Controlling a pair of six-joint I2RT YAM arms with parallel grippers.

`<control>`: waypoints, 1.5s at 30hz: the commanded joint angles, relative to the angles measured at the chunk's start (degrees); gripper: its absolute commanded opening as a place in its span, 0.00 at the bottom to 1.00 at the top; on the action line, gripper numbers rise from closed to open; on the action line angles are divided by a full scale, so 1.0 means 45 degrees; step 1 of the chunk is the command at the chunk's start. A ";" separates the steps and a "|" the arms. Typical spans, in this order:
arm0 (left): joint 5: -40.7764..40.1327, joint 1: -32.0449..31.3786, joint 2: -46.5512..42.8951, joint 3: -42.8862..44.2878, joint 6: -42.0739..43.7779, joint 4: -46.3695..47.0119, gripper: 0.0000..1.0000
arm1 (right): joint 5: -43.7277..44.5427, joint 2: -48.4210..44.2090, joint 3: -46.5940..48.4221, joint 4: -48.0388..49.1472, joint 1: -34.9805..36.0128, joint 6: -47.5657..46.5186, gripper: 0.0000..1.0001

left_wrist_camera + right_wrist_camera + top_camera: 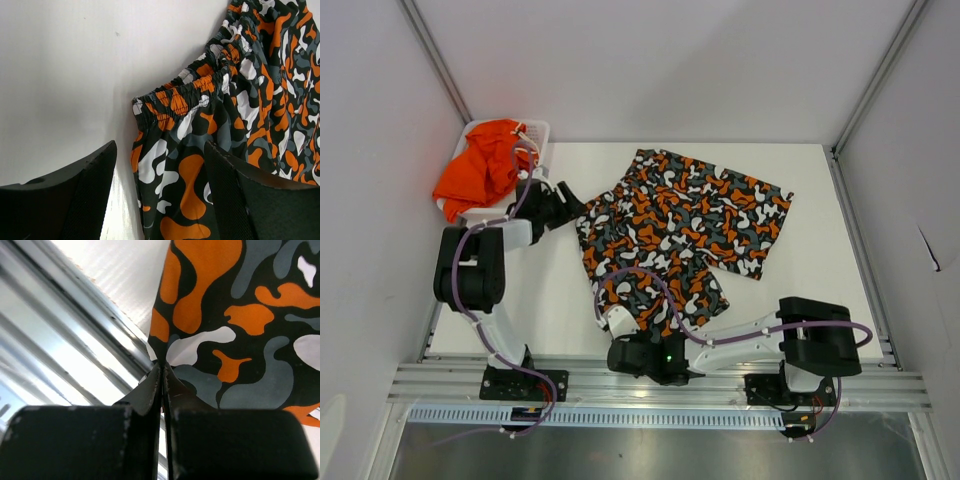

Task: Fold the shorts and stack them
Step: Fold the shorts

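**foldfan:** Since a hem corner of the patterned shorts (680, 225) is pinched in the right gripper (162, 367), jaws shut tight on the cloth, what should be watched at the other end?

**joe_k:** The waistband (200, 87) corner nearest the basket (538, 128) is what has to be caught next, it seems. The left gripper (160, 150) is seen with its jaws apart, one finger over bare table (75, 75) and the other over the fabric, so nothing is held there yet. The bite should be taken right on the elastic and through both layers. If only the thin top layer is grabbed, the pair will likely be peeled open instead of lifted. It'd also be better if the grip is placed close to the very corner, so the edge can be carried straight.

**foldfan:** And where is everything sitting, relative to the basket?

**joe_k:** The patterned pair is spread flat just beside the basket, waistband end closest to it, legs pointed away from it. The plain orange shorts (480, 170) are bunched inside the basket, spilling over its rim, not touched by either gripper.

**foldfan:** So a fold across, then?

**joe_k:** Probably. Both held corners should be raised together and kept level, with the cloth kept taut between them, otherwise a crooked crease gets pressed in. The orange pair can be left for later.
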 commanded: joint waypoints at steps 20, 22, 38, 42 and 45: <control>-0.1515 -0.1136 0.1394 0.2972 0.1237 -0.3759 0.57 | 0.1190 -0.1728 -0.0252 0.0680 0.0819 -0.0562 0.00; -0.1573 -0.1175 0.1511 0.3109 0.1295 -0.3876 0.49 | 0.1210 -0.1885 -0.0427 0.0739 0.0858 -0.0484 0.00; -0.1554 -0.1195 0.1395 0.3304 0.1296 -0.4696 0.00 | 0.0293 -0.3214 -0.1775 0.0602 0.1600 -0.0405 0.00; -0.2217 -0.1195 0.0091 0.2915 0.0945 -0.5321 0.00 | -0.0195 -0.3584 -0.2087 0.0719 0.1756 -0.0581 0.00; -0.2939 -0.1195 -0.0712 0.2660 0.0652 -0.6179 0.00 | -0.0547 -0.3916 -0.2127 0.0642 0.1776 -0.0796 0.00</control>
